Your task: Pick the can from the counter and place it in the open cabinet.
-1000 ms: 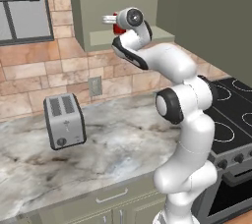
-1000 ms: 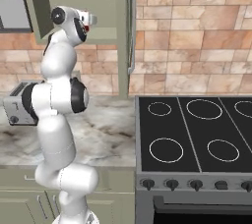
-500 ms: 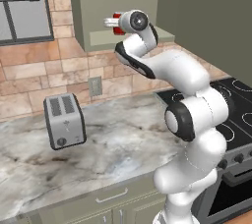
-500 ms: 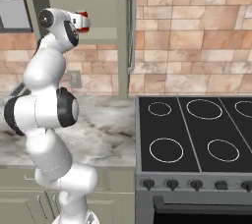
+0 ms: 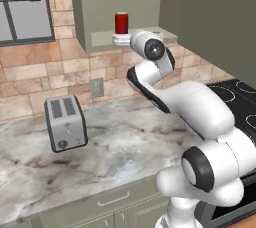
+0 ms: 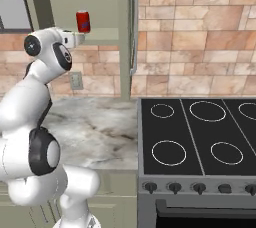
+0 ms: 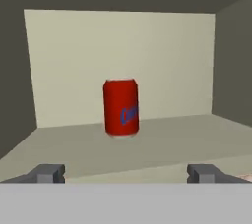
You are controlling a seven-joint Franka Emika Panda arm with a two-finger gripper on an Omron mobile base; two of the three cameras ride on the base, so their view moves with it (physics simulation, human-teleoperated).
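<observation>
- The can [image 7: 121,107] is being shown upright on the shelf board of the cabinet [image 7: 162,144], well inside the opening and in front of the pale back wall.
- In the hand view, the gripper [image 7: 126,173] is being held spread wide, with nothing pinched; one fingertip [image 7: 48,173] is being seen off to one side of the can and the other off to the opposite side, both nearer the camera than the can.
- Open shelf surface is being shown between the can and the fingertips, so the can is not being touched.
- In the left base view, the can [image 5: 121,22] is being seen standing on the cabinet [image 5: 100,7] shelf, just above and behind the white hand of the arm, whose gripper [image 5: 120,39] is being held at the shelf's front edge below the can.
- In the right base view, the can [image 6: 83,21] is being seen on the same shelf of the cabinet [image 6: 107,2], just above the gripper [image 6: 80,38], with the cabinet door standing open beside it.
- The counter [image 5: 125,152] is being seen well below the can, with a toaster [image 5: 65,123] standing on it below the cabinet and off to one side.
- A stove [image 6: 200,139] is being seen beside the counter [image 6: 95,127], farther from the can than the open door.
</observation>
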